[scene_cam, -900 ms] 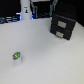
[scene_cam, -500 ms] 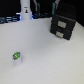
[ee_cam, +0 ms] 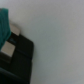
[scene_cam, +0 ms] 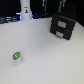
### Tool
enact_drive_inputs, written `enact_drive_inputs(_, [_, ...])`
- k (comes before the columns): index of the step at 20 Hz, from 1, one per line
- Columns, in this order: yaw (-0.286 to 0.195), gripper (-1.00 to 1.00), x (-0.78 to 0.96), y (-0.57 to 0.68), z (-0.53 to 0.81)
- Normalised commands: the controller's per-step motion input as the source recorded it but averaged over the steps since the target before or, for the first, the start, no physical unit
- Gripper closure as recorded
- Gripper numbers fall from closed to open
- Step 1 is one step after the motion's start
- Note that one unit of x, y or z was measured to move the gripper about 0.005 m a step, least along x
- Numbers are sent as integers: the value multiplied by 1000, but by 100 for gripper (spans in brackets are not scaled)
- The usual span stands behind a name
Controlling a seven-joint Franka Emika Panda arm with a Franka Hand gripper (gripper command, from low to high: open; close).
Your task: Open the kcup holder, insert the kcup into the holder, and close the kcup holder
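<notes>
The kcup holder (scene_cam: 63,26) is a black box with two stacked drawer fronts, both shut, standing at the far side of the white table toward the exterior view's right. The kcup (scene_cam: 17,56), a tiny whitish pod with a green top, sits alone on the table at the exterior view's left, nearer the front. Gripper fingers show at the top of the exterior view and at the wrist view's left edge. The wrist view is blurred and shows the black kcup holder with a pale patch (ee_cam: 10,48) over the white table.
A tall white bottle-shaped object (scene_cam: 25,10) stands at the table's back edge, left of the holder. Dark equipment (scene_cam: 46,6) lines the back. A teal gripper finger shows at the wrist view's edge. The white table (scene_cam: 45,55) spreads between kcup and holder.
</notes>
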Motion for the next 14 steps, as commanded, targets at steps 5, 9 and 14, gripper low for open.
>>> enact_drive_inputs(5, [-181,-100,-337,705,-89])
enact_drive_inputs(9, [-180,-100,-317,700,-182])
enact_drive_inputs(14, [-188,-100,-319,654,-287])
